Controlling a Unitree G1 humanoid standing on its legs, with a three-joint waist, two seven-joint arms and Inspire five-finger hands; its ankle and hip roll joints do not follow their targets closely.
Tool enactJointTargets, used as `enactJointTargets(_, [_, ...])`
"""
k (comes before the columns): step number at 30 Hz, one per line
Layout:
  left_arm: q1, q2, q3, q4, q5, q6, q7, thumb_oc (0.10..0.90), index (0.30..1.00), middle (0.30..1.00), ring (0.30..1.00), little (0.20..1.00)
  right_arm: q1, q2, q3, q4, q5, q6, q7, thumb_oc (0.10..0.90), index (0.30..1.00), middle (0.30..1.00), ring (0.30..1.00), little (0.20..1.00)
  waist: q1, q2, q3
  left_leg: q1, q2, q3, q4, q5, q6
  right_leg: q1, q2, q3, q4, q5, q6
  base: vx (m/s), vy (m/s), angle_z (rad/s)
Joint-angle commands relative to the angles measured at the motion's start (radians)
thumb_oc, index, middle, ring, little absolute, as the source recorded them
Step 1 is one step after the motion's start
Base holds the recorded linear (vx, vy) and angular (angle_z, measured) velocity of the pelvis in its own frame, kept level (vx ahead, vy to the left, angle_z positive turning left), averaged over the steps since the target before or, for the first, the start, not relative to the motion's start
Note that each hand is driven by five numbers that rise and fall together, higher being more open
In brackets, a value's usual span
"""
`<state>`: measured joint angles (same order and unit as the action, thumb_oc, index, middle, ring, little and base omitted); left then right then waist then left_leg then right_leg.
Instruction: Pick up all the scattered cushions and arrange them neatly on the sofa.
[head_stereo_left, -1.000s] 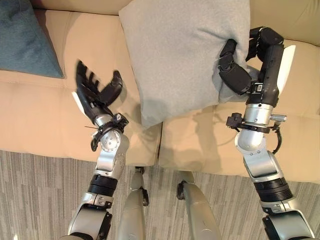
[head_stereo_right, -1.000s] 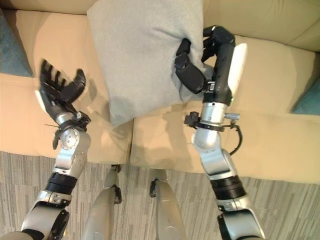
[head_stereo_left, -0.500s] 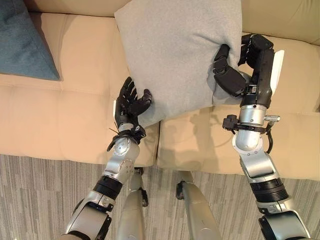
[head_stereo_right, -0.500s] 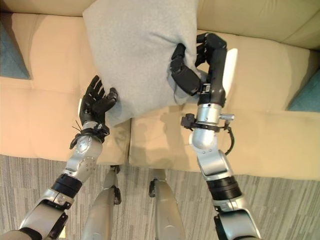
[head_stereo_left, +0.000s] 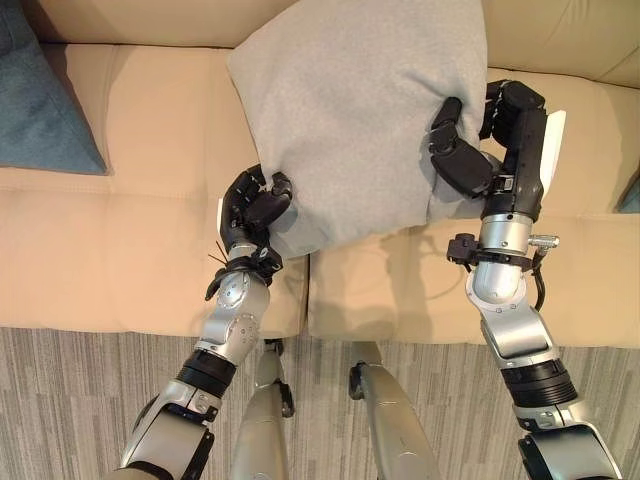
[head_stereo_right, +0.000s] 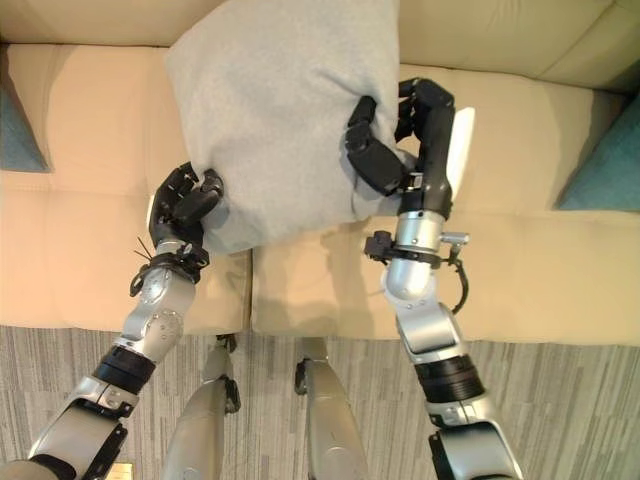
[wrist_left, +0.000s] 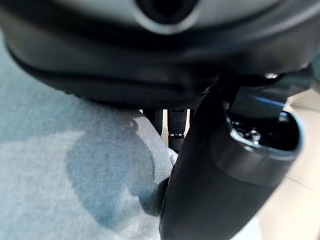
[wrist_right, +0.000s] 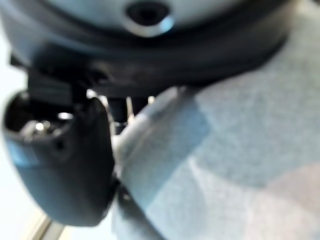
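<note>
A grey cushion (head_stereo_left: 355, 110) is held above the beige sofa (head_stereo_left: 110, 240) seat. The left hand (head_stereo_left: 250, 205) and right hand (head_stereo_left: 470, 160) have fingers clamped on its lower corners, likely steadying it for neat placement. A blue cushion (head_stereo_left: 45, 95) rests left of it.

Left hand (head_stereo_right: 186, 203) and right hand (head_stereo_right: 392, 150) grip grey cushion (head_stereo_right: 285, 110); beige sofa (head_stereo_right: 560, 260) beneath

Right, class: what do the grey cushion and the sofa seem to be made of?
Grey cushion: soft woven fabric, matte; it dents where the right hand and left hand grip it. Sofa: tan, smooth with stitched seams, probably leather or faux leather; cannot tell which.
</note>
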<state>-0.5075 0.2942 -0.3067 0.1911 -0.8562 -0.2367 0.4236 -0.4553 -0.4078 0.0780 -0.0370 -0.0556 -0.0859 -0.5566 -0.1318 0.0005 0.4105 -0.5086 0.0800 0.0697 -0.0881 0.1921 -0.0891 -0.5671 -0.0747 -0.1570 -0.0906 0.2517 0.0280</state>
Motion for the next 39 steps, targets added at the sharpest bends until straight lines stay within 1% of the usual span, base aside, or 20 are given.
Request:
enactJointTargets(1, [-0.036, -0.056, -0.117, -0.24, 0.122, -0.121, -0.135, 0.4, 0.3, 0.3, 0.3, 0.3, 0.028, 0.079, 0.014, -0.136, 0.028, -0.198, 0.012, 0.4, 0.3, 0.3, 0.3, 0.3, -0.004, -0.015, -0.179, 0.032, 0.003, 0.025, 0.001, -0.106, -0.027, 0.031, -0.02, 0.022, 0.003, -0.124, 0.13, 0.0, 0.0, 0.0])
enactJointTargets(7, [-0.03, -0.031, -0.142, -0.368, 0.241, -0.135, -0.129, 0.4, 0.3, 0.3, 0.3, 0.3, 0.094, 0.092, 0.012, -0.226, 0.003, -0.239, 0.033, 0.4, 0.3, 0.3, 0.3, 0.3, -0.008, -0.021, -0.178, 0.033, 0.004, 0.028, 0.001, -0.104, -0.027, 0.032, -0.023, 0.026, 0.003, -0.122, 0.134, -0.01, 0.0, 0.0])
enactJointTargets(8, [-0.043, -0.005, -0.136, -0.421, 0.305, -0.151, -0.117, 0.4, 0.3, 0.3, 0.3, 0.3, 0.093, 0.084, 0.007, -0.272, -0.024, -0.254, 0.023, 0.4, 0.3, 0.3, 0.3, 0.3, -0.006, -0.022, -0.182, 0.043, 0.007, 0.029, 0.001, -0.111, -0.028, 0.04, -0.021, 0.025, 0.003, -0.129, 0.136, 0.0, 0.0, 0.0])
enactJointTargets(10, [-0.043, -0.004, -0.136, -0.422, 0.307, -0.15, -0.116, 0.4, 0.3, 0.3, 0.3, 0.3, 0.093, 0.085, 0.007, -0.273, -0.024, -0.253, 0.022, 0.4, 0.3, 0.3, 0.3, 0.3, -0.007, -0.024, -0.183, 0.038, 0.005, 0.029, 0.001, -0.105, -0.027, 0.036, -0.024, 0.026, 0.003, -0.124, 0.136, 0.0, 0.0, 0.0])
enactJointTargets(11, [-0.083, 0.034, -0.122, -0.491, 0.398, -0.178, -0.082, 0.4, 0.3, 0.3, 0.3, 0.3, 0.07, 0.065, 0.008, -0.341, -0.067, -0.274, 0.009, 0.4, 0.3, 0.3, 0.3, 0.3, -0.003, -0.026, -0.195, 0.056, 0.01, 0.03, 0.001, -0.114, -0.03, 0.052, -0.022, 0.027, 0.003, -0.132, 0.138, 0.04, -0.003, -0.02])
enactJointTargets(13, [-0.102, 0.048, -0.12, -0.512, 0.428, -0.184, -0.072, 0.4, 0.3, 0.3, 0.3, 0.3, 0.061, 0.055, 0.006, -0.364, -0.08, -0.278, 0.004, 0.4, 0.3, 0.3, 0.3, 0.3, -0.004, -0.028, -0.2, 0.057, 0.008, 0.03, 0.001, -0.11, -0.03, 0.053, -0.024, 0.027, 0.003, -0.129, 0.138, 0.0, 0.003, -0.02])
enactJointTargets(16, [-0.174, 0.112, -0.093, -0.583, 0.561, -0.202, -0.017, 0.4, 0.3, 0.3, 0.3, 0.3, 0.019, 0.021, 0.001, -0.439, -0.126, -0.295, -0.008, 0.4, 0.3, 0.3, 0.3, 0.3, -0.002, -0.029, -0.235, 0.084, 0.011, 0.033, 0.001, -0.124, -0.031, 0.079, -0.021, 0.031, 0.003, -0.14, 0.14, 0.07, 0.003, -0.04])
enactJointTargets(22, [-0.306, 0.141, -0.096, -0.559, 0.639, -0.206, 0.069, 0.4, 0.3, 0.3, 0.3, 0.3, -0.129, -0.02, 0.026, -0.426, -0.151, -0.288, -0.05, 0.4, 0.3, 0.3, 0.3, 0.3, 0.001, -0.034, -0.27, 0.099, 0.007, 0.032, 0.001, -0.13, -0.029, 0.094, -0.022, 0.031, 0.003, -0.143, 0.14, 0.02, -0.001, 0.0])
enactJointTargets(23, [-0.371, 0.142, -0.107, -0.514, 0.654, -0.204, 0.101, 0.4, 0.3, 0.3, 0.3, 0.3, -0.217, -0.044, 0.049, -0.372, -0.153, -0.276, -0.077, 0.4, 0.3, 0.3, 0.3, 0.3, 0.005, -0.038, -0.272, 0.095, 0.004, 0.032, 0.001, -0.123, -0.028, 0.089, -0.024, 0.03, 0.003, -0.136, 0.139, 0.0, 0.0, 0.0])
enactJointTargets(24, [-0.373, 0.142, -0.107, -0.513, 0.654, -0.204, 0.101, 0.4, 0.3, 0.3, 0.3, 0.3, -0.219, -0.044, 0.05, -0.371, -0.153, -0.277, -0.077, 0.4, 0.3, 0.3, 0.3, 0.3, 0.004, -0.038, -0.271, 0.094, 0.004, 0.032, 0.001, -0.122, -0.028, 0.088, -0.024, 0.03, 0.003, -0.136, 0.139, 0.0, 0.0, 0.0])
enactJointTargets(26, [-0.473, 0.129, -0.132, -0.383, 0.657, -0.184, 0.149, 0.4, 0.3, 0.3, 0.3, 0.3, -0.355, -0.081, 0.101, -0.232, -0.149, -0.245, -0.114, 0.4, 0.3, 0.3, 0.3, 0.3, 0.016, -0.039, -0.279, 0.089, 0.004, 0.032, 0.001, -0.124, -0.03, 0.081, -0.024, 0.028, 0.003, -0.136, 0.137, 0.0, 0.0, 0.0])
enactJointTargets(27, [-0.48, 0.128, -0.132, -0.378, 0.658, -0.186, 0.15, 0.4, 0.3, 0.3, 0.3, 0.3, -0.364, -0.082, 0.103, -0.225, -0.149, -0.247, -0.117, 0.4, 0.3, 0.3, 0.3, 0.3, 0.015, -0.04, -0.276, 0.085, 0.002, 0.032, 0.001, -0.117, -0.03, 0.076, -0.025, 0.028, 0.003, -0.13, 0.137, 0.0, 0.0, 0.0])
enactJointTargets(28, [-0.546, 0.122, -0.155, -0.266, 0.658, -0.164, 0.177, 0.4, 0.3, 0.3, 0.3, 0.3, -0.452, -0.106, 0.138, -0.118, -0.137, -0.224, -0.14, 0.4, 0.3, 0.3, 0.3, 0.3, 0.022, -0.039, -0.277, 0.079, 0.005, 0.032, 0.001, -0.118, -0.032, 0.071, -0.025, 0.026, 0.003, -0.133, 0.136, 0.0, 0.0, 0.0])
enactJointTargets(29, [-0.553, 0.122, -0.155, -0.261, 0.658, -0.167, 0.178, 0.4, 0.3, 0.3, 0.3, 0.3, -0.46, -0.108, 0.139, -0.112, -0.137, -0.227, -0.142, 0.4, 0.3, 0.3, 0.3, 0.3, 0.021, -0.04, -0.274, 0.074, 0.003, 0.032, 0.001, -0.111, -0.032, 0.066, -0.027, 0.026, 0.003, -0.127, 0.135, 0.0, 0.0, 0.0])
enactJointTargets(31, [-0.626, 0.122, -0.176, -0.135, 0.656, -0.149, 0.197, 0.4, 0.3, 0.3, 0.3, 0.3, -0.545, -0.123, 0.172, -0.007, -0.125, -0.206, -0.165, 0.4, 0.3, 0.3, 0.3, 0.3, 0.026, -0.038, -0.27, 0.063, 0.005, 0.029, 0.001, -0.105, -0.034, 0.055, -0.027, 0.023, 0.003, -0.125, 0.135, -0.02, -0.006, 0.0])
enactJointTargets(32, [-0.714, 0.123, -0.211, 0.022, 0.654, -0.118, 0.209, 0.4, 0.3, 0.3, 0.3, 0.3, -0.631, -0.137, 0.22, 0.119, -0.107, -0.185, -0.183, 0.4, 0.3, 0.3, 0.3, 0.3, 0.032, -0.035, -0.262, 0.053, 0.009, 0.027, 0.001, -0.102, -0.038, 0.048, -0.025, 0.022, 0.005, -0.126, 0.135, -0.02, -0.017, 0.05])
enactJointTargets(33, [-0.722, 0.123, -0.212, 0.028, 0.653, -0.121, 0.21, 0.4, 0.3, 0.3, 0.3, 0.3, -0.64, -0.138, 0.222, 0.126, -0.106, -0.188, -0.185, 0.4, 0.3, 0.3, 0.3, 0.3, 0.031, -0.036, -0.258, 0.048, 0.007, 0.026, 0.001, -0.095, -0.037, 0.044, -0.027, 0.022, 0.004, -0.12, 0.134, -0.01, -0.017, 0.06])
enactJointTargets(35, [-0.814, 0.129, -0.241, 0.161, 0.64, -0.102, 0.207, 0.4, 0.3, 0.3, 0.3, 0.3, -0.743, -0.157, 0.276, 0.271, -0.072, -0.171, -0.2, 0.4, 0.3, 0.3, 0.3, 0.3, 0.038, -0.032, -0.239, 0.04, 0.01, 0.024, 0.001, -0.093, -0.04, 0.037, -0.025, 0.02, 0.005, -0.12, 0.136, -0.01, -0.006, 0.02])
enactJointTargets(38, [-0.939, 0.131, -0.28, 0.347, 0.593, -0.077, 0.186, 0.4, 0.3, 0.3, 0.3, 0.3, -0.836, -0.136, 0.315, 0.496, -0.001, -0.129, -0.21, 0.4, 0.3, 0.3, 0.3, 0.3, 0.049, -0.025, -0.203, 0.017, 0.014, 0.023, 0.001, -0.076, -0.045, 0.018, -0.024, 0.016, 0.007, -0.116, 0.138, -0.02, -0.021, -0.01])
enactJointTargets(39, [-0.943, 0.131, -0.28, 0.351, 0.592, -0.079, 0.185, 0.4, 0.3, 0.3, 0.3, 0.3, -0.839, -0.136, 0.316, 0.499, 0.0, -0.13, -0.21, 0.4, 0.3, 0.3, 0.3, 0.3, 0.049, -0.025, -0.202, 0.017, 0.014, 0.023, 0.001, -0.076, -0.045, 0.018, -0.024, 0.016, 0.007, -0.116, 0.138, -0.01, -0.034, -0.02])
